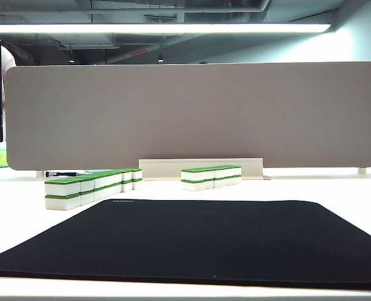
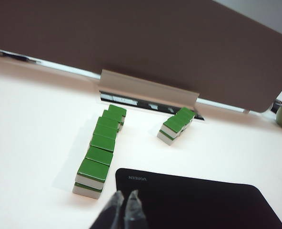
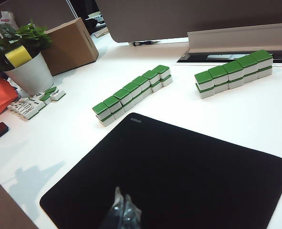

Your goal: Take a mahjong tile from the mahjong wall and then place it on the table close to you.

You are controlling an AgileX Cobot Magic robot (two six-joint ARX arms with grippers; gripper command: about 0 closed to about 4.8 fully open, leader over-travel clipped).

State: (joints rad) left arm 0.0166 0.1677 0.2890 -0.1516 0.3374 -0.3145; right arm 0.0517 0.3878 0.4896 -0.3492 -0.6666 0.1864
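The mahjong wall (image 1: pixel 91 186) is a long row of green-topped white tiles stacked two high, on the white table (image 1: pixel 10 213) left of the black mat (image 1: pixel 204 241). The left wrist view has the same wall (image 2: pixel 100 152), and so does the right wrist view (image 3: pixel 131 93). My left gripper (image 2: pixel 125 195) hangs shut and empty high above the table, well back from the wall. My right gripper (image 3: pixel 122 196) is shut and empty above the mat. Neither gripper shows in the exterior view.
A shorter row of the same tiles (image 1: pixel 210 176) stands to the right of the wall. A grey-beige divider panel (image 1: pixel 192 113) closes off the back. In the right wrist view a potted plant (image 3: pixel 24 57), a cardboard box (image 3: pixel 69 43) and loose tiles (image 3: pixel 34 102) sit off to one side.
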